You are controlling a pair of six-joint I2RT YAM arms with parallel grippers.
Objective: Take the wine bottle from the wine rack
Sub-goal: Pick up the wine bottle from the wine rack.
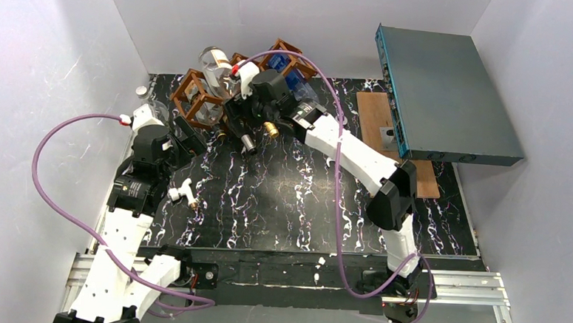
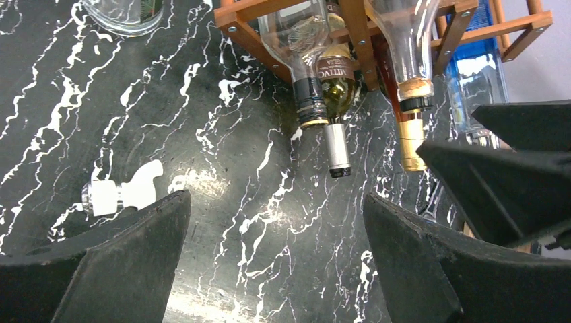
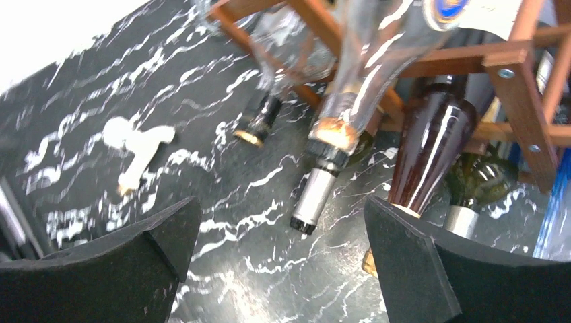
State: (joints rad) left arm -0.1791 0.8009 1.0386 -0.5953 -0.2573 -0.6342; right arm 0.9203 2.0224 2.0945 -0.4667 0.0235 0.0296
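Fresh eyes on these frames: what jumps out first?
The reddish-brown wine rack at the far edge of the table, packed with bottles whose necks slant down toward the near side, among them a silver-capped neck and an amber bottle. The right gripper hangs open just in front of those necks. At the right, a big grey-teal metal box sits partly over a wooden board.
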